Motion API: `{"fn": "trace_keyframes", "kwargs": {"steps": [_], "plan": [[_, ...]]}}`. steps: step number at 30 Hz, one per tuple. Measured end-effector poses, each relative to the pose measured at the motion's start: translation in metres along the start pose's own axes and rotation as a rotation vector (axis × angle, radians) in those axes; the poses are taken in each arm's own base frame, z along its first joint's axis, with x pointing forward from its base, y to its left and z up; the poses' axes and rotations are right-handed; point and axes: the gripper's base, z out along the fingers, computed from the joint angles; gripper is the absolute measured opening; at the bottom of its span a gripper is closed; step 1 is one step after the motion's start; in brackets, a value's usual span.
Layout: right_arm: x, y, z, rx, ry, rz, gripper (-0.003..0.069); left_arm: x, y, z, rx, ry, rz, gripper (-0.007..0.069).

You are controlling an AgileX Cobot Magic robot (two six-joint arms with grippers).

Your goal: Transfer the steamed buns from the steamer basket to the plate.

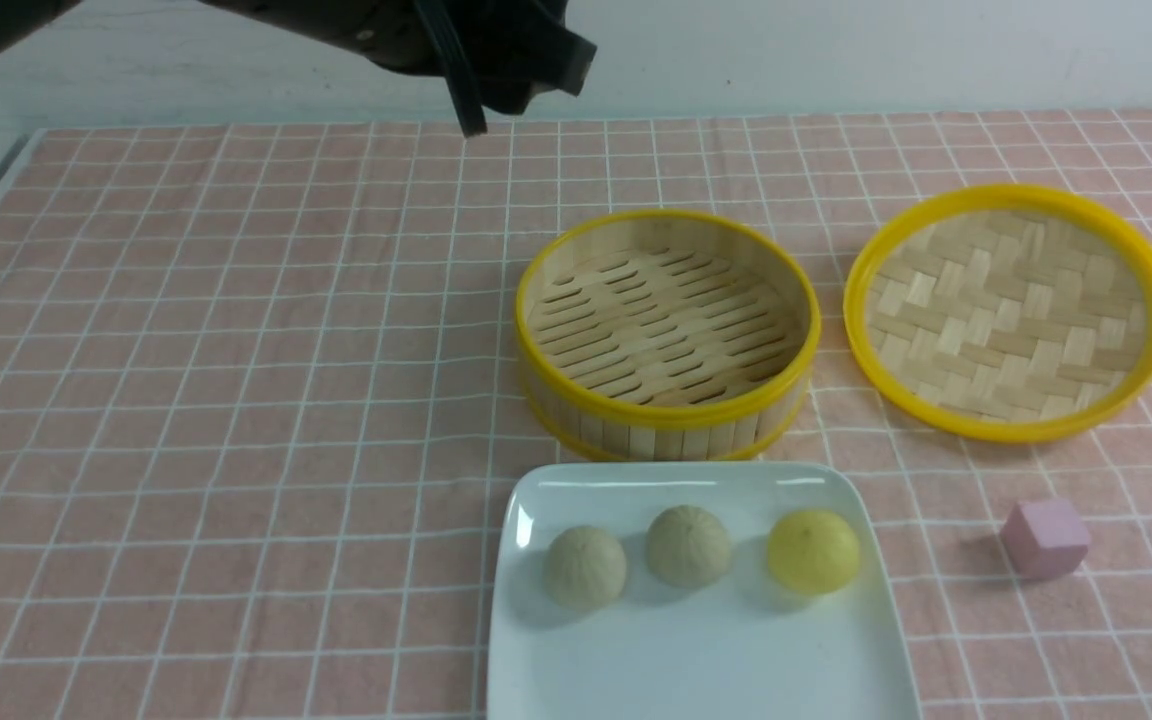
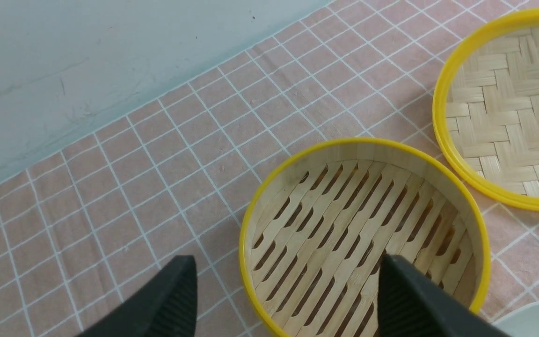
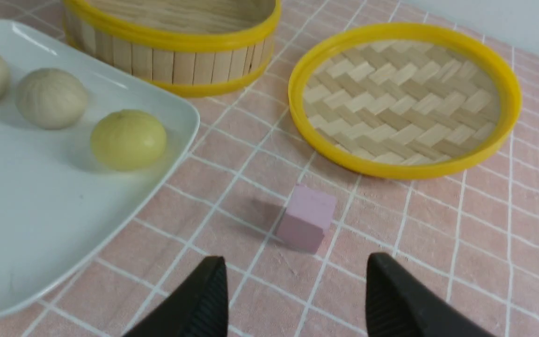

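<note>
Three steamed buns (image 1: 689,545) line the plate (image 1: 696,660) beside the steamer basket (image 1: 666,428)

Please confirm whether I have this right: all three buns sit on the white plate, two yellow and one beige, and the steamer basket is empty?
Not quite: the colours are swapped. The front view shows two pale beige buns and one yellow bun. The rest holds: all three sit on the white plate, and the steamer basket is empty.

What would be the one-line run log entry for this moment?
steamed buns: all three on white plate | steamer basket: empty | left pincer: open, empty | right pincer: open, empty, pink cube ahead
</note>
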Motion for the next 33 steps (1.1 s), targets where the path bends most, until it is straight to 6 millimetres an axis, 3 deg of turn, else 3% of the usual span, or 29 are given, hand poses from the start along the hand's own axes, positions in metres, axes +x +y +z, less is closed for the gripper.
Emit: {"fn": "trace_keyframes", "kwargs": {"steps": [17, 33], "plan": [[0.0005, 0.0001, 0.0002, 0.000, 0.003, 0.023, 0.0227, -0.0044, -0.0004, -0.0001, 0.005, -0.048, -0.011, 0.0494], [0.0005, 0.0001, 0.0002, 0.000, 0.003, 0.023, 0.0225, -0.0076, -0.0062, 0.0002, 0.072, -0.081, -0.110, 0.0494]]}}
